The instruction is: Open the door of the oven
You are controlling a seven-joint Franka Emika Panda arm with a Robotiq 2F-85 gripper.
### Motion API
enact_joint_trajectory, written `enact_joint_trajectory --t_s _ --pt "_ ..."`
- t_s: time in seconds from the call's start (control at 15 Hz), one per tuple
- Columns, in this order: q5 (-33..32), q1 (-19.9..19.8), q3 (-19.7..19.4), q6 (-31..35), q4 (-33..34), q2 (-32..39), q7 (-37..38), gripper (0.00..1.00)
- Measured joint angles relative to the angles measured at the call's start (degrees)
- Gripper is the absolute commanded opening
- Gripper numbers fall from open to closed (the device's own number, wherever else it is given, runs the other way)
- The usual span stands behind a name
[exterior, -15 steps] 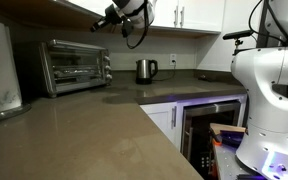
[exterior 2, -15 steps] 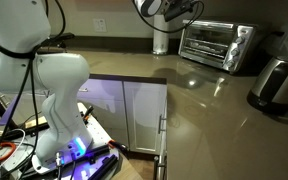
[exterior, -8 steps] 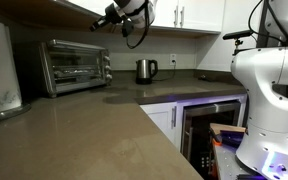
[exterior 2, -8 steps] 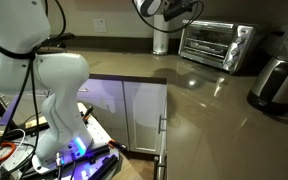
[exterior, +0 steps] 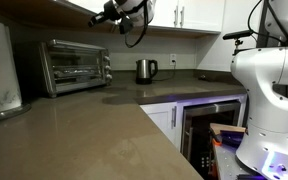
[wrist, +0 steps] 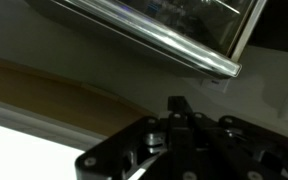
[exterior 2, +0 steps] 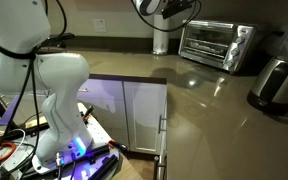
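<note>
Almost nothing has moved since the earlier frames: the claw (exterior: 97, 18) has edged only slightly, if at all, and hangs in the air above the oven (exterior: 74, 66), over its knob end on the side nearer the kettle (exterior: 145, 70). The oven stands on the grey surface (exterior: 104, 130) against the back wall, and its door (exterior: 71, 68), a glass panel in a silver frame, sits upright and flush with the oven front, so it is fully closed. In an exterior view the same layout shows from the opposite side: the claw (exterior 2: 187, 8) is high above and beside the oven (exterior 2: 217, 44), well clear of the door (exterior 2: 205, 42). The wrist view looks along the door's shiny bar handle (wrist: 154, 46), with wire racks faintly visible through the glass behind it; the claw (wrist: 176, 106) appears as a dark mechanism below the handle and not touching it. Its fingers are together. Judging from this, the task is at the approach stage: nothing is gripped, and reaching the handle, taking hold and swinging the door down all remain. By count there is one oven, one door, one bar handle, one kettle, and one arm with one claw; the oven has three knobs.
</note>
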Motion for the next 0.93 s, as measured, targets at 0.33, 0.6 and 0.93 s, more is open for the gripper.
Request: enact_joint_trajectory --t_s 0.33,0.6,0.93 --pt "-7.7 -7.6 6.2 1.7 -0.8 0.3 8.9 0.01" --pt "-7.9 -9.2 7.6 1.7 -1.2 0.4 9.2 0.01" --pt "-17.2 -20.4 16.9 0.8 -2.1 1.2 16.6 0.00"
